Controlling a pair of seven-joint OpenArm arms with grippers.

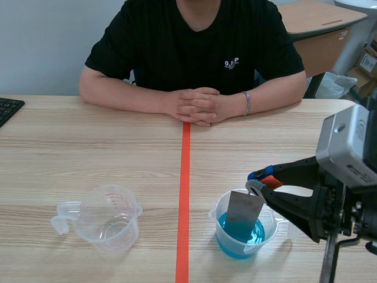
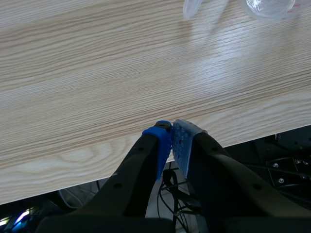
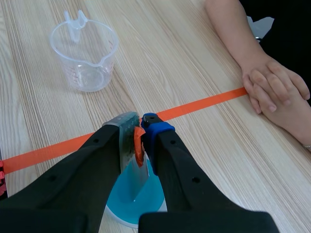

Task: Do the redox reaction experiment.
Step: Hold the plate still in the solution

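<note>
Right gripper [image 1: 258,186] clamps the plate [image 1: 243,213] standing in the cup [image 1: 220,237]; dragging it sideways could tip the cup, spilling liquid [image 1: 237,240]. Left gripper [image 2: 172,141] is closed, empty.

**Little print is seen, and none of it can be read with certainty.**
A small white logo [image 1: 231,63] is printed on the chest of the person's black shirt [image 1: 177,53], above the clasped hands [image 1: 197,106]; a few letters with dots are suggested, but they cannot be made out surely. Red graduation marks [image 1: 112,191] are printed on the wall of the empty clear measuring cup [image 1: 109,217], well apart from the right gripper [image 1: 259,181] across the orange tape line; their figures are too small to be read. Tiny dark print [image 1: 357,171] is carried on the grey camera housing [image 1: 347,144] behind that gripper, likewise illegible.
</note>
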